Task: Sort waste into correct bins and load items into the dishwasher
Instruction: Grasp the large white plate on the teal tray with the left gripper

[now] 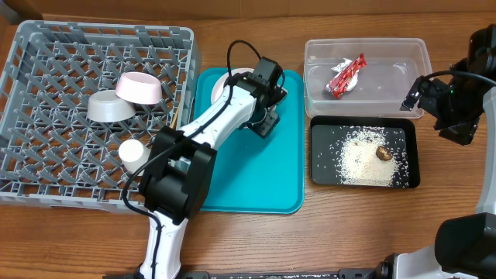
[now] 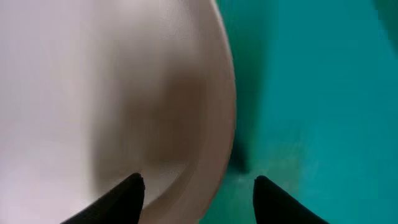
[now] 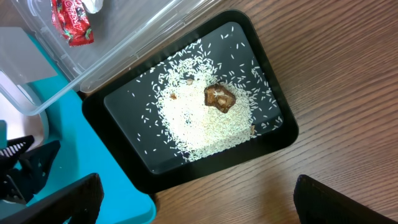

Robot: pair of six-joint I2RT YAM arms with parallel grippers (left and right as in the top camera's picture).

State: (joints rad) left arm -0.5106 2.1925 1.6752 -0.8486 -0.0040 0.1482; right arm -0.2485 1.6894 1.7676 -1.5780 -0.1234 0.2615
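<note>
The white plate (image 1: pixel 225 80) lies at the back left of the teal tray (image 1: pixel 256 186), mostly under my left arm. My left gripper (image 1: pixel 266 122) is open, and in the left wrist view its fingers (image 2: pixel 199 193) straddle the rim of the plate (image 2: pixel 93 93). The grey dish rack (image 1: pixel 46 46) holds the pinkish dish (image 1: pixel 139 87), the grey bowl (image 1: pixel 108 107) and the white cup (image 1: pixel 132 149). The red wrapper (image 1: pixel 346 75) lies in the clear tub (image 1: pixel 364 45). Rice (image 1: pixel 360 159) and the brown lump (image 1: pixel 383 153) lie in the black tray (image 1: pixel 412 159). My right gripper (image 1: pixel 457 112) is open and empty, right of the bins.
A thin wooden stick end (image 1: pixel 177 115) shows at the rack's right edge, beside my left arm. The right wrist view shows the wrapper (image 3: pixel 71 22), the rice (image 3: pixel 199 118), the lump (image 3: pixel 219 97), the black tray (image 3: pixel 277 142) and bare wooden table (image 3: pixel 336 74).
</note>
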